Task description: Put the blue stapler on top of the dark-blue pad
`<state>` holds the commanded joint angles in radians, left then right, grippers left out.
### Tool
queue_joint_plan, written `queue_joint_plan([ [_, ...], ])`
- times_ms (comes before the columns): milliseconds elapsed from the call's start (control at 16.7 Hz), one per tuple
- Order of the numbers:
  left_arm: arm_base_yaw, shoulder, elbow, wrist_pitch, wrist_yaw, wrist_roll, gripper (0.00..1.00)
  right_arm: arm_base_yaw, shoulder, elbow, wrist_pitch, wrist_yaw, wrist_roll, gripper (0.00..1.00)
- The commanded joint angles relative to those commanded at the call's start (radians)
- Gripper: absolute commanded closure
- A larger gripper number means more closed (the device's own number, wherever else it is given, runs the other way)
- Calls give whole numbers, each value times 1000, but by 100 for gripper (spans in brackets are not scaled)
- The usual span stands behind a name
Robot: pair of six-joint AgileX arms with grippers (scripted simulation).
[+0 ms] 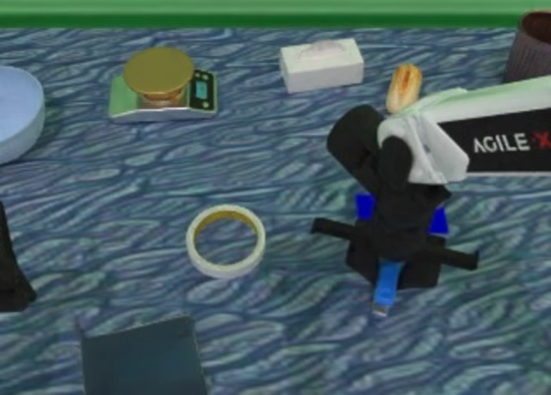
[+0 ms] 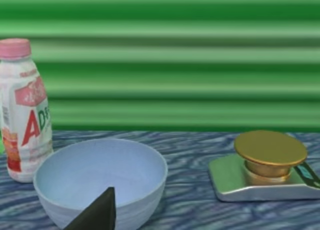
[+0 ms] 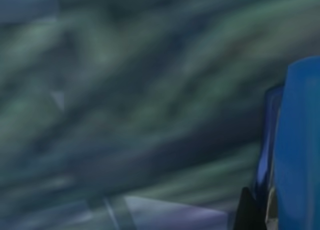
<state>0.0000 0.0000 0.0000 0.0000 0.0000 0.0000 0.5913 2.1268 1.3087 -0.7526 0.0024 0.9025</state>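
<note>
In the top view, the right gripper (image 1: 389, 270) hung low over the table's right half, at about four o'clock from the centre, its black body covering most of the dark-blue pad (image 1: 365, 207), of which only small corners showed at either side of the wrist. The blue stapler (image 1: 386, 285) protruded from under the gripper toward six o'clock, its long axis running nearly twelve to six with a slight lean, the small silver end pointing at roughly seven o'clock and lying beyond the pad's near edge. Whether the fingers clasped the stapler or stood apart from it could not be told, since the gripper body hid them from above, and the right wrist view showed only a blurred blue surface (image 3: 300, 150) close to the lens. The left gripper (image 1: 10, 274) was parked at the table's left edge, near nine o'clock; one dark fingertip (image 2: 100, 214) showed in the left wrist view, not enough to judge its opening. A tape ring (image 1: 225, 240) lay near the centre, a kitchen scale (image 1: 164, 85) at eleven o'clock, a white box (image 1: 321, 64) at twelve, a bread roll (image 1: 404, 87) at one, a pale blue bowl (image 1: 13, 111) at ten, and a dark slab (image 1: 142, 359) at seven.
</note>
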Motion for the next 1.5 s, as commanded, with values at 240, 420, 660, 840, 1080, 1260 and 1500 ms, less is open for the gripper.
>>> queue_joint_plan([
  [240, 0, 0, 0, 0, 0, 0, 0, 3, -27, 46, -73, 0, 2, 100],
  [420, 0, 0, 0, 0, 0, 0, 0, 4, -75, 115, -197, 0, 2, 100],
  [660, 0, 0, 0, 0, 0, 0, 0, 8, -139, 194, -338, -1, -3, 100],
  [840, 0, 0, 0, 0, 0, 0, 0, 8, -149, 204, -353, -1, -4, 100],
  [1080, 0, 0, 0, 0, 0, 0, 0, 3, -143, 206, -352, -1, -12, 100],
  [1260, 0, 0, 0, 0, 0, 0, 0, -3, -121, 241, -368, -1, -105, 100],
  [1500, 0, 0, 0, 0, 0, 0, 0, -23, -66, 330, -411, -2, -362, 100],
])
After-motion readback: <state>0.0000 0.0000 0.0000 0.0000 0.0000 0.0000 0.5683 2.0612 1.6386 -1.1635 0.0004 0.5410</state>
